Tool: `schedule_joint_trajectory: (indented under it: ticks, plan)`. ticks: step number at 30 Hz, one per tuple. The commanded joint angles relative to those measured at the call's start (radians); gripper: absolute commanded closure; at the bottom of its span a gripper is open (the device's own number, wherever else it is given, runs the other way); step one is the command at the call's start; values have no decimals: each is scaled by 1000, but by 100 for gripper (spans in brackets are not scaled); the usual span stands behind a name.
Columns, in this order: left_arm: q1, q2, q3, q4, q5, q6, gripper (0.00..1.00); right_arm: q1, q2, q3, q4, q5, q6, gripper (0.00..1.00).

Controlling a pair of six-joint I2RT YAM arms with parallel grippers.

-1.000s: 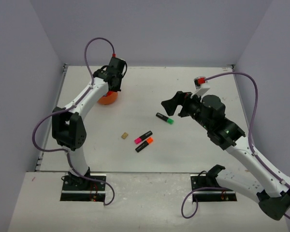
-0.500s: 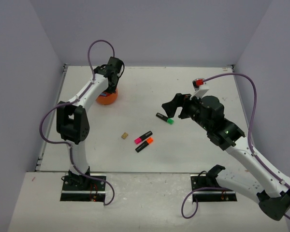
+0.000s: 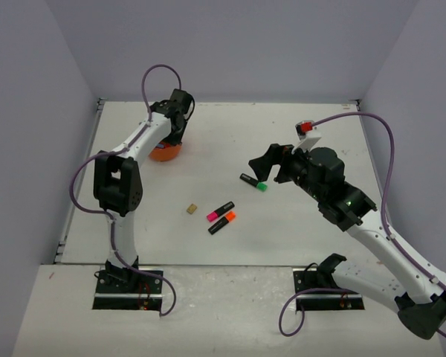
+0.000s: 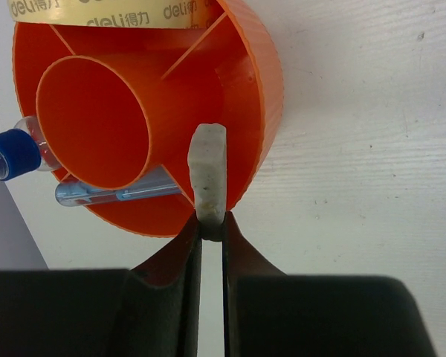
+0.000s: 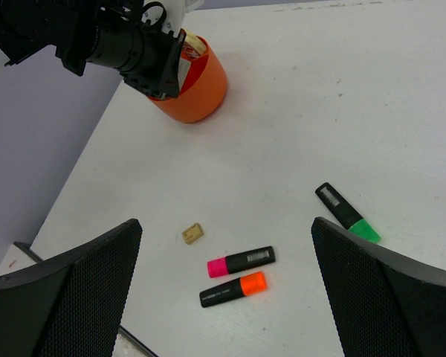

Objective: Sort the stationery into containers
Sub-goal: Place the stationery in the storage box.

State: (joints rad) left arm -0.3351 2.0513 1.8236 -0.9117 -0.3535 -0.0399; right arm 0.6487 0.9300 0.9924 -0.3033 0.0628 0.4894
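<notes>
basically mid drop-off: pinching a white block in left gripper, right at tub rim. next up, probably nudging inward and letting go. meanwhile right gripper wide open, empty, above green highlighter.

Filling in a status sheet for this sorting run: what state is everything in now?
left gripper: shut on white block
white block: held at orange tub's rim
right gripper: open, empty
green highlighter: lying on table
pink highlighter: lying on table
orange highlighter: lying on table
tan block: lying on table
clear tube: in orange tub
</notes>
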Motion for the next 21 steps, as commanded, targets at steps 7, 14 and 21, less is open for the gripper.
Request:
schedule_joint_trajectory:
  ticks: [7,14,21]
  plan:
    - [7,-3,43,-14,-43,2,71,-2,0,-7,3,-9,-12,1]
    - [8,-26,42,-3,-10,-9,59,-1,6,-4,3,-19,-10,1]
    - [-14,-174,17,28,112,-50,51,2,103,-12,54,-271,-78,1]
